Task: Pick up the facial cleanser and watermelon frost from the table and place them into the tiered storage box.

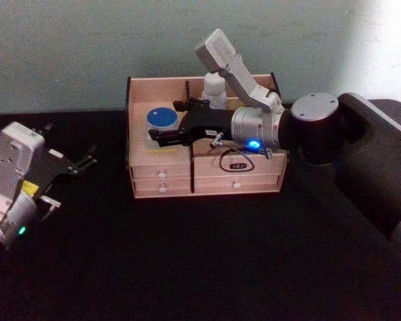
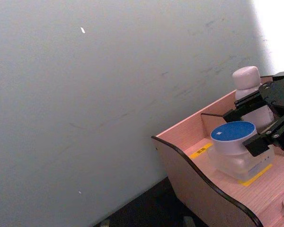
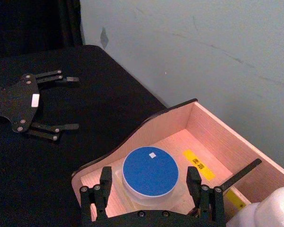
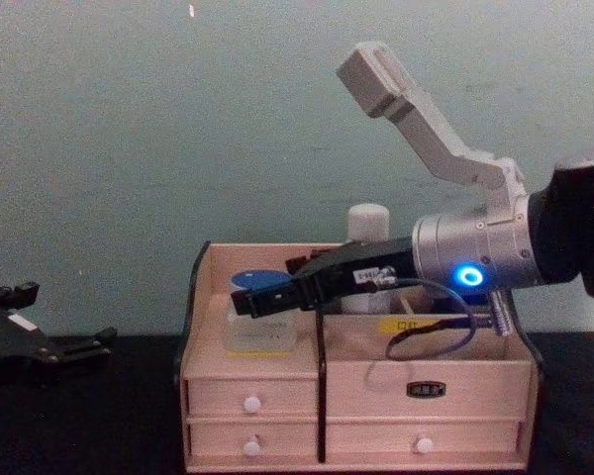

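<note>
Okay so the right gripper point(image 3: 149, 171) is reaching in sideways from the right, jaws spread either side of the jar point(image 1: 162, 118) and, as far as I can tell, not squeezing it. The jar sits in the front-left top compartment of the box point(image 1: 162, 177), with the bottle point(image 1: 216, 90) upright in the compartment behind it, a bit to the right. So both look stowed, and I'd say all that's left is backing that arm out. The left gripper point(image 1: 73, 164) hangs open over the surface point(image 1: 187, 267), well off to the left.
</note>
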`<state>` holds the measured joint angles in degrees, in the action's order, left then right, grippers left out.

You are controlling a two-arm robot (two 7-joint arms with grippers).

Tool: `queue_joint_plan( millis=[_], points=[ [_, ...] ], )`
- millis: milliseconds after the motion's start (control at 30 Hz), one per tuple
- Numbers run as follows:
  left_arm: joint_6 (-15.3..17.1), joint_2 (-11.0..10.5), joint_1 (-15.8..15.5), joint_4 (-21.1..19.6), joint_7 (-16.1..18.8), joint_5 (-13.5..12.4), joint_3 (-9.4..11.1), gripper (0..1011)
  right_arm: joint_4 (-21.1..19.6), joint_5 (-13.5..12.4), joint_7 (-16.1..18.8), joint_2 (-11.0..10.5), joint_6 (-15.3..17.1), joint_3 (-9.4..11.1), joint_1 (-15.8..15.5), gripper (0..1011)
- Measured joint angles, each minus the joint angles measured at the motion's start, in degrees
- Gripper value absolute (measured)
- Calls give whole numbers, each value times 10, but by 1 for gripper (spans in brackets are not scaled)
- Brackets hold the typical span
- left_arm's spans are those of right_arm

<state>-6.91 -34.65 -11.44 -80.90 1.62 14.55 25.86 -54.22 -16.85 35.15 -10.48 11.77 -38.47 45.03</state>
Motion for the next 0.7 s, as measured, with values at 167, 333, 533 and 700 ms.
queue_joint_plan(
  millis=[167, 333, 533, 700],
  points=[
    [0, 0, 0, 0, 0, 0, 0, 1001, 0, 0, 0, 0, 0, 0, 0, 1002],
    [0, 0, 0, 0, 0, 0, 0, 1001, -5, -3, 1, -1, -1, 3, -2, 1003],
    [0, 0, 0, 0, 0, 0, 0, 1001, -48, -19, 3, -15, -8, 25, -21, 1003],
    [0, 0, 0, 0, 0, 0, 0, 1001, -91, -34, -4, -30, -18, 44, -38, 1002]
  ],
)
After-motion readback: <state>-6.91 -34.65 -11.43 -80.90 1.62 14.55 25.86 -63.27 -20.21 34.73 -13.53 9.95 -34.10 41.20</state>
